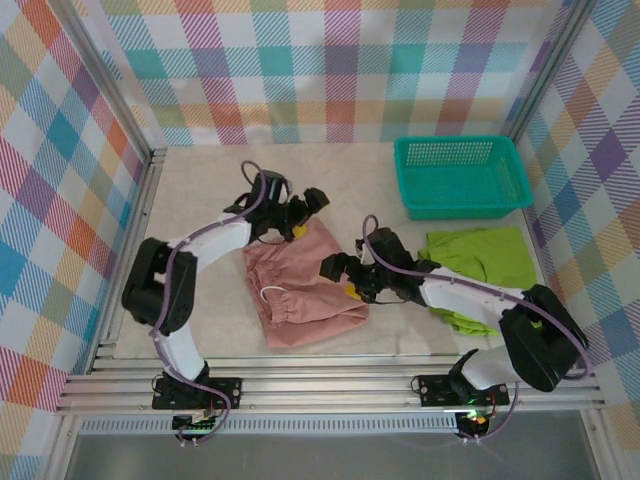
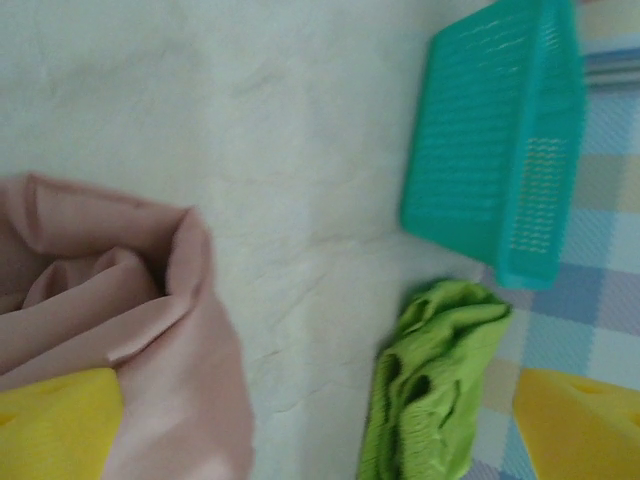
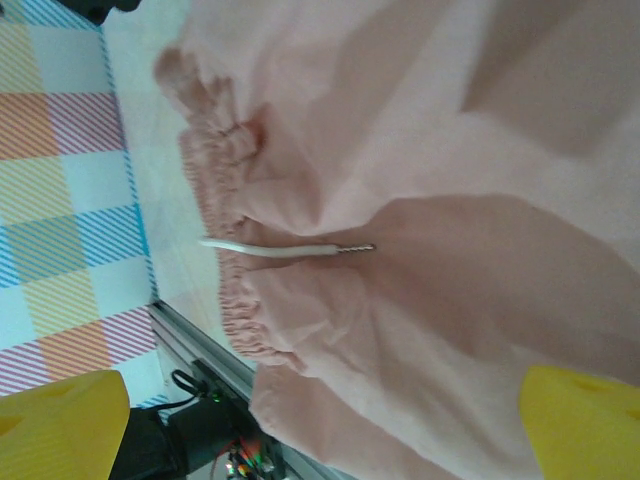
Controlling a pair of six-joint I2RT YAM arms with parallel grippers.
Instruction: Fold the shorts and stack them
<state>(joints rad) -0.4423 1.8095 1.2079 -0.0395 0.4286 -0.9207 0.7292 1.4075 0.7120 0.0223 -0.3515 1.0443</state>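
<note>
Two shorts lie loose and unfolded on the worktop (image 1: pixel 200 190). The pink shorts (image 1: pixel 300 290) are in the middle. The green shorts (image 1: pixel 480 255) are crumpled to their right, just on the near side of the teal basket (image 1: pixel 465 205), which stands at the far right. The two garments lie apart, with a strip of bare worktop between them.

The left pincer (image 1: pixel 306 214) hangs over the far edge of the pink shorts with its jaws spread wide. From the left wrist, the pink cloth rises in a soft, rumpled fold right beside one yellow pad (image 2: pixel 55 425). Whether it touches that pad I cannot tell. The other pad (image 2: pixel 580 425) stands well off to the side, and pale worktop and the green shorts show in the gap between the two (nothing is pinched).

The right pincer (image 1: pixel 341 280) sits at the right edge of the pink shorts, between the two garments, and its jaws are also spread wide with nothing in them. From the right wrist, pink cloth lies under much of the gap between the yellow fingers (image 3: pixel 60 425). The gathered waistband (image 3: pixel 215 190) runs along the side of the shorts away from this pincer, and a white drawstring (image 3: pixel 280 248) lies loose across the cloth beside it. The right arm passes over the near part of the green shorts.
</note>
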